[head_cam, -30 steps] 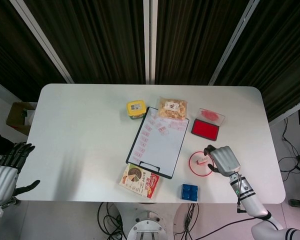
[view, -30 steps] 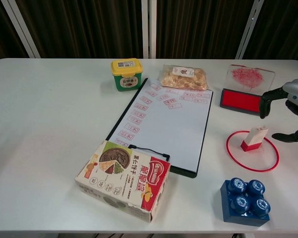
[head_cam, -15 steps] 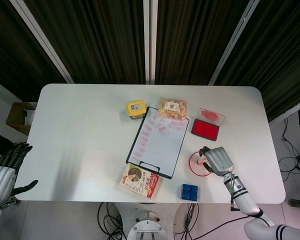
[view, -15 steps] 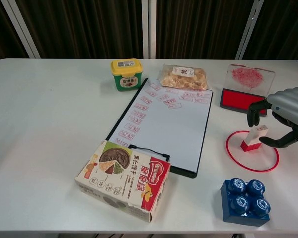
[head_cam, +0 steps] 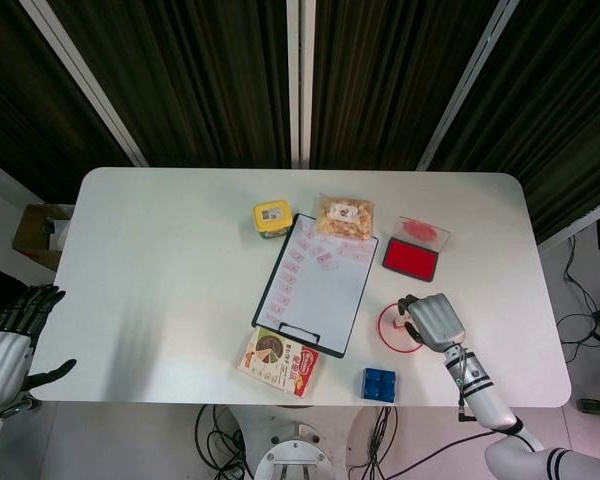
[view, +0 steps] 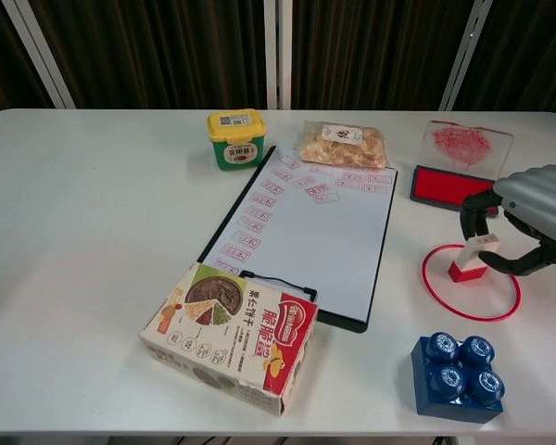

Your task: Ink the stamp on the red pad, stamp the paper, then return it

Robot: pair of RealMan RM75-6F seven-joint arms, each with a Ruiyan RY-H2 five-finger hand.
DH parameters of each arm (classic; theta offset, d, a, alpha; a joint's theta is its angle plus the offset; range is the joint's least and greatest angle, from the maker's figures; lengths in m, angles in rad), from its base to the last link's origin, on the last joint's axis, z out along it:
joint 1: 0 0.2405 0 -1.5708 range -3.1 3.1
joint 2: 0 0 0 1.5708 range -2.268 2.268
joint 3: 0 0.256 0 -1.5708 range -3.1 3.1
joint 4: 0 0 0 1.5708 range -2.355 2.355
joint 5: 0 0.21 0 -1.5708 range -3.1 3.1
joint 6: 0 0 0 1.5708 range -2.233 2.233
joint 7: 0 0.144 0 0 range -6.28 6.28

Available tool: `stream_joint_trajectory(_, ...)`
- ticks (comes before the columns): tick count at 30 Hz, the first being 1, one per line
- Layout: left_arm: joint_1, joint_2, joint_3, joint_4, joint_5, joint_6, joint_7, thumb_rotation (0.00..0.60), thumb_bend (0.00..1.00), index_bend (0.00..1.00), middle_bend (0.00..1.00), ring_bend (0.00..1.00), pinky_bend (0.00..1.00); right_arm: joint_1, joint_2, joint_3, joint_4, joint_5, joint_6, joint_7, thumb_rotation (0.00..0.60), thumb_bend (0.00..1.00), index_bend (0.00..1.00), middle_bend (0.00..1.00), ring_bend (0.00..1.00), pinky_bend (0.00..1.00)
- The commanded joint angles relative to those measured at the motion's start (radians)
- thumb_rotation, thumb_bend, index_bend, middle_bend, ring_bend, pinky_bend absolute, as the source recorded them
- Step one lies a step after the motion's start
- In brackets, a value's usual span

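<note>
The small white stamp with a red base [view: 470, 261] stands upright inside a red ring [view: 445, 297] on the table's right side. My right hand [view: 533, 209] hovers over it, one finger curled behind the stamp's top and the thumb to its right; whether they touch it is unclear. From the head view the right hand [head_cam: 436, 320] covers most of the stamp [head_cam: 407, 325]. The red ink pad [view: 448, 188] lies just beyond, its clear lid [view: 465, 146] behind it. The paper on the clipboard [view: 306, 232] carries several red prints. My left hand [head_cam: 5, 350] hangs with fingers spread off the table's left edge.
A yellow-lidded green tub [view: 235, 137] and a snack bag [view: 343, 144] sit at the top of the clipboard. A printed food box [view: 230, 336] lies by the clipboard's clip end. A blue building brick [view: 456, 376] sits near the front edge, just below the ring.
My right hand has moved left over the ring until its finger and thumb flank the stamp. The stamp still stands in the ring. The left hand has barely shifted.
</note>
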Motion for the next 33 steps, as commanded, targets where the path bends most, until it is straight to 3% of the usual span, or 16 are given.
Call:
stream_joint_trajectory(1,0.001,0.002,-0.001,-0.002,-0.001,0.002,0.001,0.6,0.0,0.1,0.09,0.07,0.16,0.003,-0.004,-0.001,0.005,0.0,0.001,0.0,0.6,0.31,0.54,0.52,0.84,1.0)
stream_joint_trajectory(10,0.007,0.007,0.0,-0.001,-0.001,0.013,-0.003,0.6,0.0,0.1,0.09,0.07,0.16,0.003,-0.009,0.006,0.015,-0.019,0.047,0.037,0.6,0.41,0.69,0.62,0.86,1.0)
stream_joint_trajectory(16,0.01,0.007,-0.001,0.005,-0.005,0.017,-0.011,0.6,0.0,0.1,0.09,0.07,0.16,0.01,0.042,0.066,-0.031,0.007,0.085,0.101,0.6,0.45,0.75,0.67,0.89,1.0)
stream_joint_trajectory(20,0.008,0.001,0.0,0.012,-0.003,0.015,-0.018,0.6,0.0,0.1,0.09,0.07,0.16,0.048,0.069,0.164,-0.061,0.171,-0.005,0.109,0.6,0.46,0.79,0.7,0.91,1.0)
stream_joint_trajectory(24,0.007,-0.002,0.0,0.019,-0.003,0.013,-0.025,0.6,0.0,0.1,0.09,0.07,0.16,0.098,0.062,0.251,-0.069,0.367,-0.062,-0.024,0.6,0.47,0.83,0.73,0.93,1.0)
stream_joint_trajectory(33,0.012,-0.002,0.001,0.037,-0.013,0.014,-0.042,0.6,0.0,0.1,0.09,0.07,0.16,0.206,-0.027,0.317,-0.011,0.66,-0.091,-0.246,0.6,0.48,0.86,0.76,0.96,1.0)
